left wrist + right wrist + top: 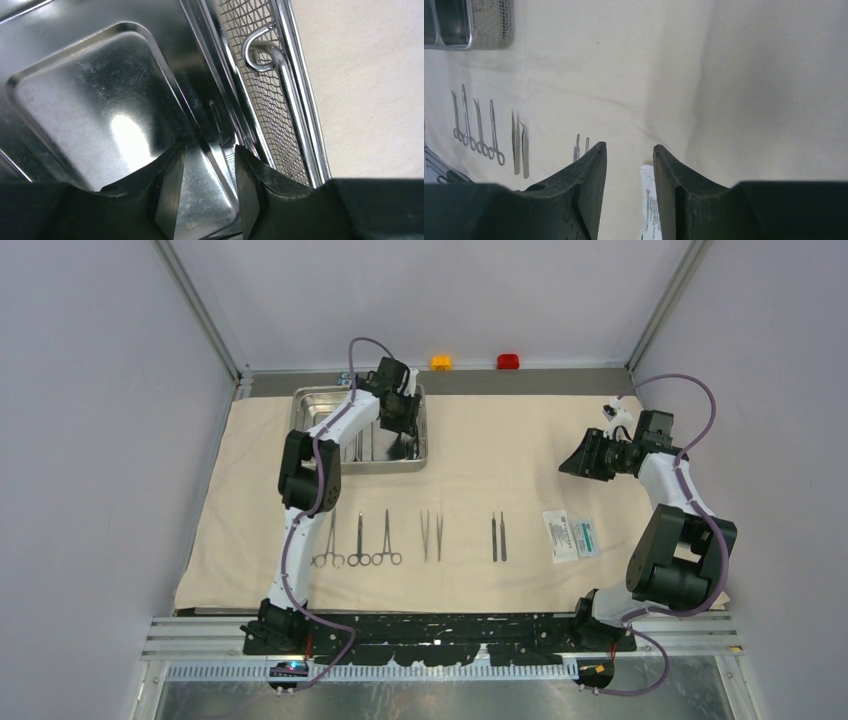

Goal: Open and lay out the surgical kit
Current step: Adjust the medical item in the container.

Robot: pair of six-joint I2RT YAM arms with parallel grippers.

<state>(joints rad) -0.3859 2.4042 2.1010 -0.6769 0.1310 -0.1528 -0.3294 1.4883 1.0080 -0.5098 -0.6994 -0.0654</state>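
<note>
The beige cloth wrap (500, 440) lies spread flat. On it in a row lie four ring-handled forceps/scissors (360, 540), tweezers (431, 535), two thin straight tools (498, 537) and the white-and-green packet (570, 535). The steel tray (305, 400) stands at the cloth's back left. My left gripper (402, 425) is open, lowered into the tray's right part. In the left wrist view its jaws (209, 148) straddle an inner ridge of the tray (90, 100), beside a mesh insert (260, 85). My right gripper (590, 458) is open and empty above the cloth. The packet (651, 200) shows below it.
An orange button (441, 362) and a red button (508, 361) sit behind the cloth's back edge. Grey walls close both sides. In the right wrist view the forceps (474, 125), tweezers (519, 145) and tray (454, 22) lie to the left.
</note>
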